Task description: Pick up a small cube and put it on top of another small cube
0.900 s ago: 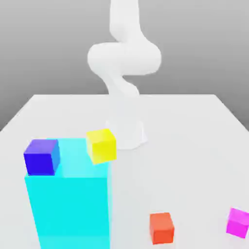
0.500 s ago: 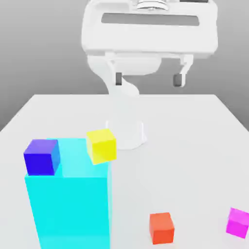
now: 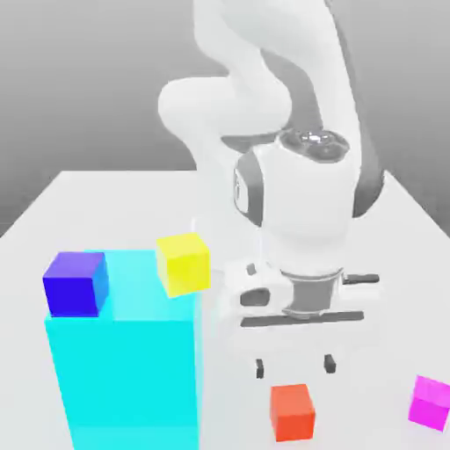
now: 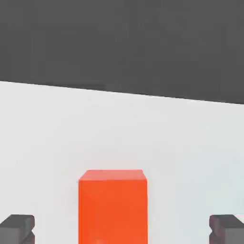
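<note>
Above the table's [image 3: 387, 228] near edge, spread gripper [image 3: 293, 366] hovers over the red-orange cube [image 3: 292, 411]; an off-centre descent could knock it aside.

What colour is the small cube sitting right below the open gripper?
Red-orange. The small cube shows best in the hand view, between the gripper fingers.

No text, label, brand, number or sign could be read anywhere. Every surface in both views was plain and unmarked.
</note>
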Robot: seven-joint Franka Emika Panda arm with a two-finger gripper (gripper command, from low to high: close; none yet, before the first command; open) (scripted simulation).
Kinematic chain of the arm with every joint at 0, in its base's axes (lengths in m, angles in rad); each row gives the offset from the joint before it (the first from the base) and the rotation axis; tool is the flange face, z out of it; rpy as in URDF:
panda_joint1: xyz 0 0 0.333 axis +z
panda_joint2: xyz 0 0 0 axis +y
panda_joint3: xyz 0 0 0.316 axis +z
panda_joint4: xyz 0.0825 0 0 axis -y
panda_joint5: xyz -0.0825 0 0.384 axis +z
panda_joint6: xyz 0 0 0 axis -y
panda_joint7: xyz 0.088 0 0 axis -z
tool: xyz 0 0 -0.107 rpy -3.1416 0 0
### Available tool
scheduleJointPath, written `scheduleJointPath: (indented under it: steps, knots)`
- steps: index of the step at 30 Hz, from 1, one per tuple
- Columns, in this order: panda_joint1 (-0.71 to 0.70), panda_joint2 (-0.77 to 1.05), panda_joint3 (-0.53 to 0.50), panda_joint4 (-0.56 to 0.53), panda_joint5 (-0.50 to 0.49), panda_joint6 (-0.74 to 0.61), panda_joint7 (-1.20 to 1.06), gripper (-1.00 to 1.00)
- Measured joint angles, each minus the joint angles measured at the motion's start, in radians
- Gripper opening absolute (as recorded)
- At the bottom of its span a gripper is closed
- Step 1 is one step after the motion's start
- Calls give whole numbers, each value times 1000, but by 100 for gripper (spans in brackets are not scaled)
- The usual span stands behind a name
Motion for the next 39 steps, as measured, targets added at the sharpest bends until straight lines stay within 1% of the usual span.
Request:
scheduleJointPath:
  steps: [3, 4, 11, 16, 19, 20, 26, 32, 35, 37, 39]
  knots:
    - [26, 109, -31, 19, -30, 85, 23, 0]
    - [32, 131, -39, 24, -35, 102, 27, -100]
    - [30, 129, -37, 23, -37, 101, 29, -100]
    - [0, -26, 1, -8, 15, -23, -10, -100]
    - [7, -45, 51, 5, 58, -76, -41, -100]
    - [5, -60, 52, 21, 70, -109, -31, -100]
    - [-51, -182, 2, 149, 116, -359, 102, -100]
    - [-204, -326, -78, 283, 108, -620, 312, -100]
    - [-289, -398, -118, 333, 95, -732, 438, -100]
    - [-331, -435, -147, 343, 94, -777, 519, -100]
    - [-344, -427, -157, 307, 95, -734, 548, -100]
